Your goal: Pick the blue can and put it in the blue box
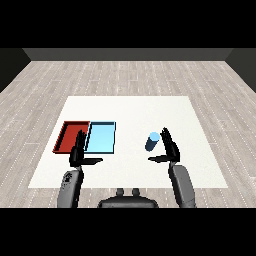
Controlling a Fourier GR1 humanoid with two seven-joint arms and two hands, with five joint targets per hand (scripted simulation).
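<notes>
One blue can (153,141) just left of right hand (171,148); fingers spread, holding nothing.

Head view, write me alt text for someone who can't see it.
A robot's open right hand reaches beside a blue can standing on a white table, not yet gripping it. To the left, a red tray and a light blue tray lie side by side, with the open left hand over their near edge.

White table (135,107) bears red tray (67,137), blue tray (101,138), blue can (152,141).
</notes>
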